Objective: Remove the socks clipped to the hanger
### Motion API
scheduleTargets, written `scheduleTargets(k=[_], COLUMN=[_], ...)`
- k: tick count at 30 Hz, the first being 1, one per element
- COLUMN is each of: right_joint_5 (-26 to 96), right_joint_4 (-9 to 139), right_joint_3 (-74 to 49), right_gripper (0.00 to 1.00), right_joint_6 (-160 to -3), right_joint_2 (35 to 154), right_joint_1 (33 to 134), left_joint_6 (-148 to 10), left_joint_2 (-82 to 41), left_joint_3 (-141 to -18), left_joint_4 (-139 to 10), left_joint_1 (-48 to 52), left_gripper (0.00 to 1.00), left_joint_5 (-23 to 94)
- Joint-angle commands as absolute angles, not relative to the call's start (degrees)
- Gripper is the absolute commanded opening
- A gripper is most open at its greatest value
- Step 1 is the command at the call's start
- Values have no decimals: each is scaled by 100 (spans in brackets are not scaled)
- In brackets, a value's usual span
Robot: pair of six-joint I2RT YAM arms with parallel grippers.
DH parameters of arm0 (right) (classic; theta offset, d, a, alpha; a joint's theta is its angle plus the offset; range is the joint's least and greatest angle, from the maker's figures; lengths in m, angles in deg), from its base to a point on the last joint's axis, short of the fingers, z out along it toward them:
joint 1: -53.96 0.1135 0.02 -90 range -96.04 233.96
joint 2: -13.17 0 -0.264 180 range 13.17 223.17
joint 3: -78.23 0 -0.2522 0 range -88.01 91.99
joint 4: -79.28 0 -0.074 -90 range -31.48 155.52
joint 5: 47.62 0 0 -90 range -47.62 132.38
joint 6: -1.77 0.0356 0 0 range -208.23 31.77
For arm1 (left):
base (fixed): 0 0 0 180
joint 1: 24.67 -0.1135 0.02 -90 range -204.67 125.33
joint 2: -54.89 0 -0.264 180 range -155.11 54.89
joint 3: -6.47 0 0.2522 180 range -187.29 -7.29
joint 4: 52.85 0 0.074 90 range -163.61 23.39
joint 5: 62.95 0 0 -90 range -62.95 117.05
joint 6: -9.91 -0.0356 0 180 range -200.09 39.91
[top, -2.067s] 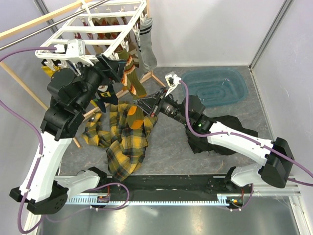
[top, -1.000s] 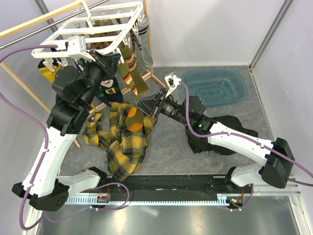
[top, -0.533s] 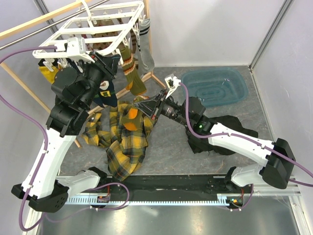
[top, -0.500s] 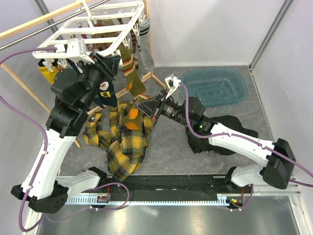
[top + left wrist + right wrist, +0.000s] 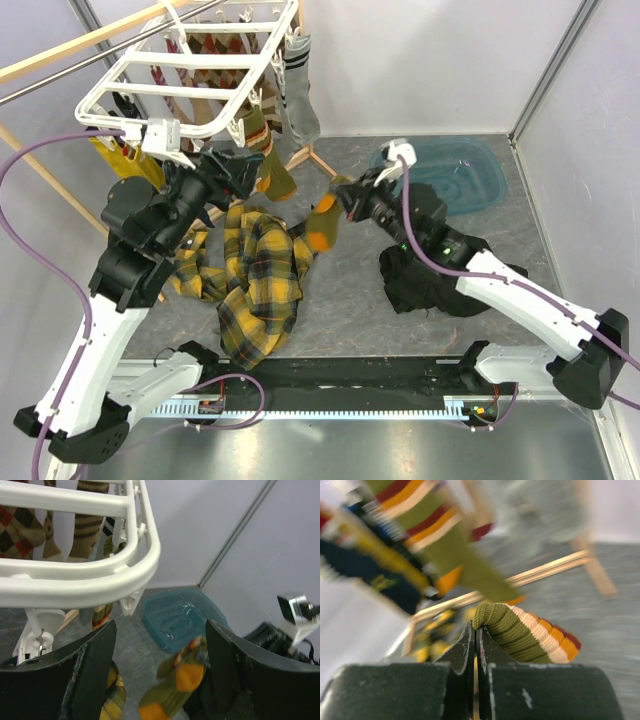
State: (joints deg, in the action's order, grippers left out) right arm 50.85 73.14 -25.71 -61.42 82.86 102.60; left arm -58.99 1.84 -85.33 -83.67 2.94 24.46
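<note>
A mustard sock (image 5: 112,152) hangs clipped at the nine o'clock edge of the white hanger (image 5: 190,72), which sits high at eleven o'clock in the overhead view, its hook up by the metal rail (image 5: 50,78) of a wooden rack (image 5: 50,52). Argyle socks (image 5: 200,45) show through the grid, a grey striped sock (image 5: 297,85) dangles from its three o'clock corner, and an olive-orange striped sock (image 5: 272,170) hangs at its five o'clock corner. The left tool (image 5: 159,629) is raised just under the hanger's near rim, its fingers (image 5: 92,670) spread wide and gripping nothing. Below it, between five and six o'clock from the hanger, a yellow plaid cloth (image 5: 250,275) lies crumpled on the grey counter (image 5: 340,300). Near the centre, a second olive-orange sock (image 5: 322,225) hangs free of the hanger and above the counter, its orange toe lowest. The right tool (image 5: 475,635) is clenched on that sock's ribbed cuff, fingers pressed together over the fold. A blue tub (image 5: 450,175) sits at two o'clock, and a black garment (image 5: 425,285) lies heaped at four o'clock under the right arm.
</note>
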Motion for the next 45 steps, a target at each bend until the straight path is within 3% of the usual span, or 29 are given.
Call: scheduleTargets(k=[1,4,12,19,22,24,26,32,41,45], right_joint_5=[5951,6119,5417,4818,4810,4687,4660,3906,2604,2402], right_joint_4=[6684,6561,6604,6640,6622,6570,6158,5892,8176,8590], right_joint_3=[-2017,-1850,-1358,-909,-786,-628,-452,-267,-1374,-1340], right_gripper=[0,0,0,0,9,22,37,58,60,61], right_joint_6=[-6827,-7047,-6705,-6432,-6458,-6502,-6590,-6555,-6757,-6941], right_joint_2=[8093,8233,9303,10544,10984,11282,11450,10925,9264,9192], right_joint_1=[9582,8949,6920,6003,5853,5792,5783,5862,7407,8460], left_joint_6=[-6111,-6269,-6444,-6717,-6858,-6945,-7007,-7113,-7087,-7034], left_joint_2=[681,962,1630,2122,2289,2369,2448,2501,2826,2940], left_joint_3=[-8183,-8007,-7356,-6926,-6785,-6662,-6557,-6302,-5222,-4861], left_joint_4=[-8366,-8567,-8937,-9192,-9315,-9342,-9333,-9219,-8428,-8191], left_joint_1=[275,275,275,275,275,275,275,275,275,275], left_gripper=[80,87,90,90,89,89,89,88,88,88], left_joint_5=[3213,3434,3470,2874,2241,1959,1677,1466,1949,2028])
